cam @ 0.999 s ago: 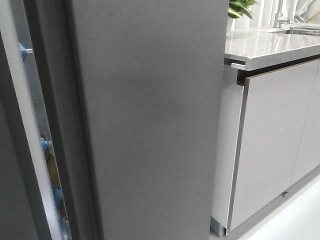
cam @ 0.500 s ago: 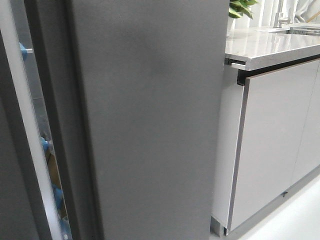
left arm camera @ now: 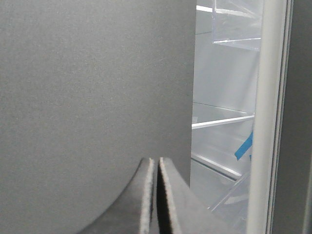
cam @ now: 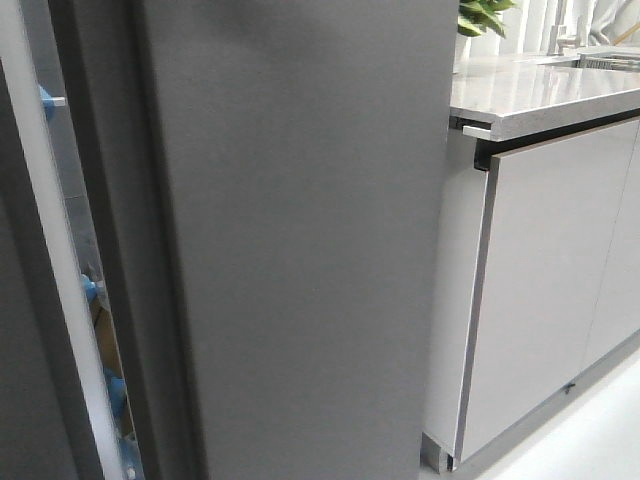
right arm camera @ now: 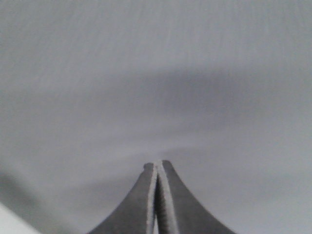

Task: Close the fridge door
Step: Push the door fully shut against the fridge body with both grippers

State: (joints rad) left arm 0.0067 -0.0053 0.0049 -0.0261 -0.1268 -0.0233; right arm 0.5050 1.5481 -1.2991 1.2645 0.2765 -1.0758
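The fridge door (cam: 22, 400) is the dark-grey panel in the middle of the front view. It stands ajar by a narrow gap that shows blue-taped bins. In the left wrist view the door (left arm camera: 298, 126), a white strip (left arm camera: 265, 122) and clear bins (left arm camera: 236, 24) sit beside the open interior. My left gripper (left arm camera: 156, 163) is shut and empty, close to a broad grey panel (left arm camera: 92, 87). My right gripper (right arm camera: 157, 165) is shut and empty, close to a plain grey surface (right arm camera: 156, 73). Neither gripper shows in the front view.
The broad dark-grey fridge door fills the middle of the front view. To its right stand glossy light-grey cabinet doors (cam: 540, 290) under a pale countertop (cam: 540, 90) with a plant (cam: 485, 15). White fridge shelves (left arm camera: 222, 122) show inside.
A faint dark shadow on the fridge door has faded. The door gap looks the same.
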